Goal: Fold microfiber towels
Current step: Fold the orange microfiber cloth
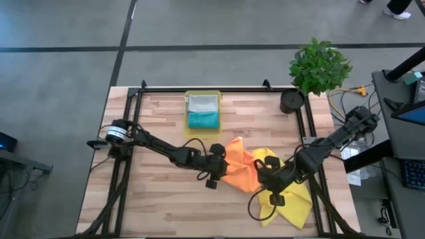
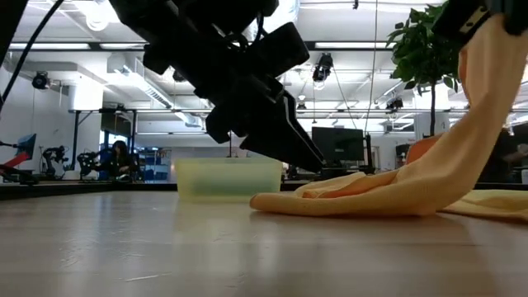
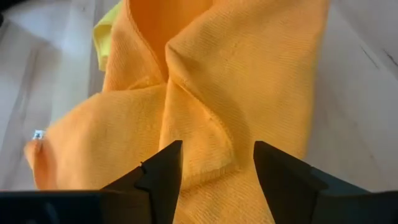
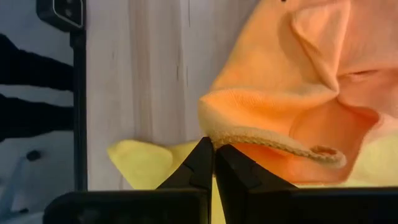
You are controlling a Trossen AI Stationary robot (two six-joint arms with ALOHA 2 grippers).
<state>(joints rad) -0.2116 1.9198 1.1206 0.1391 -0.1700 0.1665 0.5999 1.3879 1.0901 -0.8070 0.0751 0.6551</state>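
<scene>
Wood table (image 1: 166, 199) | orange towel (image 1: 239, 169) crumpled, no clear axis | right claw (image 4: 214, 158) pinching its hem

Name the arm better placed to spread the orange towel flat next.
Left, probably: the left pincer is open right over the orange towel. The right pincer is already shut on its edge.

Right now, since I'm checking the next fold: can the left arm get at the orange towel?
Probably yes. The left gripper is open, and the orange towel lies crumpled directly ahead of its fingers, nothing between. The right gripper is shut at the towel's edge.
</scene>
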